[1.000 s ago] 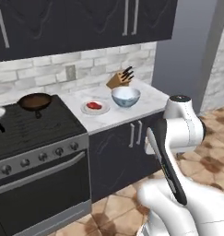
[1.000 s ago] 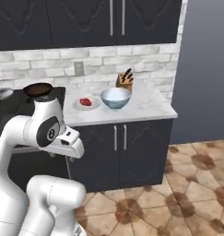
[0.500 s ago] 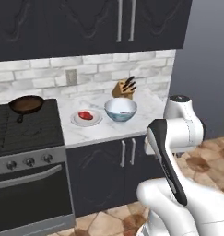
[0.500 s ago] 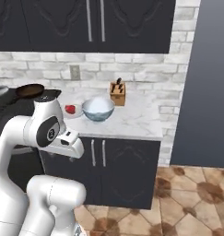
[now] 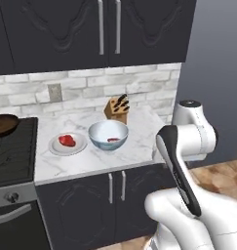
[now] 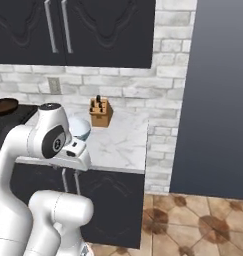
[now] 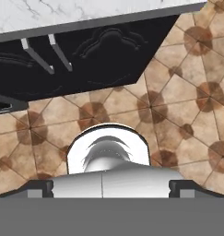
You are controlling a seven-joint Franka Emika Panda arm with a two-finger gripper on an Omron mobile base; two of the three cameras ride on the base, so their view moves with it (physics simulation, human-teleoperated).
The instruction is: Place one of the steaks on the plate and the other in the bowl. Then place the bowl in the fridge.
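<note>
Two steaks sit on my table (image 5: 90, 161). One steak (image 5: 67, 140) lies on the plate (image 5: 54, 146), and the other steak (image 5: 113, 140) lies in the bowl (image 5: 108, 135). The plate and the bowl are just beside each other, with the bowl on the right. A knife block (image 5: 117, 108) stands behind the bowl, near the brick wall. A dark pan (image 5: 3, 124) rests on the stove (image 5: 15, 156) at the left. A tall grey wall panel stands to the right of the table. My pincer (image 7: 111, 186) is open wide and holds nothing. It hangs low and looks down at the brown floor tiles (image 7: 187, 92) in front of the dark cupboard doors (image 7: 85, 64).
</note>
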